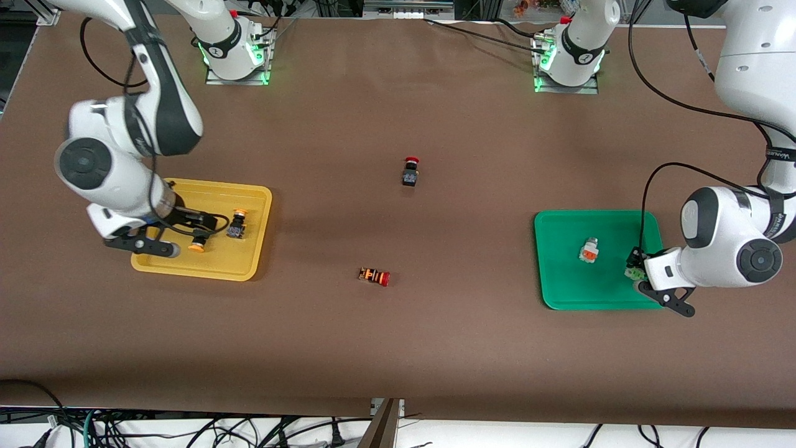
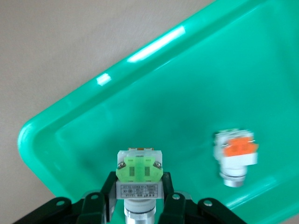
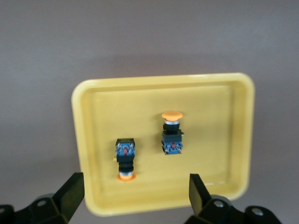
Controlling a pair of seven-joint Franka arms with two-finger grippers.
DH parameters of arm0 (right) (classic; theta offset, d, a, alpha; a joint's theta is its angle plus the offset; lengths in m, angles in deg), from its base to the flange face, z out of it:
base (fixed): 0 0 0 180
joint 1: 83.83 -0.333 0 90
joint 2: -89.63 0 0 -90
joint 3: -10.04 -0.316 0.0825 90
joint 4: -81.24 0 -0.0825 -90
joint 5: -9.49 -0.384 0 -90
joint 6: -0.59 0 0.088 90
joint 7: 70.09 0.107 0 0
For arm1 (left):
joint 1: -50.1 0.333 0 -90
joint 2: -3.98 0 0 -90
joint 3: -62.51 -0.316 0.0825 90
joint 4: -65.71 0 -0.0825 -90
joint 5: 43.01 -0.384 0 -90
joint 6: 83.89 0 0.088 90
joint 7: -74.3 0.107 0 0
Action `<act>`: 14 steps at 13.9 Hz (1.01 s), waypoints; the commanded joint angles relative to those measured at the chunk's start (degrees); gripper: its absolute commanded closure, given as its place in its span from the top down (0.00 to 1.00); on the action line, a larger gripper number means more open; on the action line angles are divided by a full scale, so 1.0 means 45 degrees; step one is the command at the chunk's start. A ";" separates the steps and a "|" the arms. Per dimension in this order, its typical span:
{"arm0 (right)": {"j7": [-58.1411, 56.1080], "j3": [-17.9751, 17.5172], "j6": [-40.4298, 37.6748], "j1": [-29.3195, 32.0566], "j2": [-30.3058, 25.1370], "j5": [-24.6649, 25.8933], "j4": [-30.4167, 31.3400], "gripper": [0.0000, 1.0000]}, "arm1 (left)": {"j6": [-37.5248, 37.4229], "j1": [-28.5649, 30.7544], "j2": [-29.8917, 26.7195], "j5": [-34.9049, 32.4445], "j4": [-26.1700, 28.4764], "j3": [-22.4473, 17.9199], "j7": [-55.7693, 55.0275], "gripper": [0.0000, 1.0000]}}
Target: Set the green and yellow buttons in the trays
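Note:
My left gripper [image 1: 635, 269] [image 2: 138, 189] is shut on a silver-white button with a green face [image 2: 138, 169] [image 1: 634, 266]. It hangs over the green tray [image 1: 569, 289] [image 2: 187, 88], near the corner at the left arm's end. A white button with an orange face [image 1: 588, 250] [image 2: 237, 151] lies in that tray. My right gripper [image 1: 189, 235] [image 3: 135, 191] stands open over the yellow tray [image 1: 186, 269] [image 3: 215, 102], nothing between its fingers. Two black-bodied yellow-capped buttons lie in the yellow tray: one [image 1: 198, 242] [image 3: 125, 158] just off the fingertips, the other [image 1: 237, 224] [image 3: 172, 133] beside it.
A black button with a red mushroom cap [image 1: 410, 171] sits mid-table. A red-capped button with an orange-striped body [image 1: 374, 276] lies nearer the front camera, between the two trays.

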 commanded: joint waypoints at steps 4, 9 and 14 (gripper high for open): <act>-0.3191 0.0064 -0.2374 0.0676 0.0323 -0.1067 -0.2983 0.99 | 0.0783 0.0201 -0.0585 -0.0209 0.1234 0.0152 0.0483 0.42; -0.4342 0.0493 -0.4169 0.0813 0.0303 -0.0968 -0.5051 0.99 | -0.0110 0.0065 -0.1499 -0.0035 0.0980 0.0715 0.0134 1.00; -0.5245 0.0611 -0.4738 0.1788 -0.0633 -0.1105 -0.5291 0.99 | -0.3466 0.0006 -0.2927 -0.0072 -0.0246 0.2143 -0.2892 1.00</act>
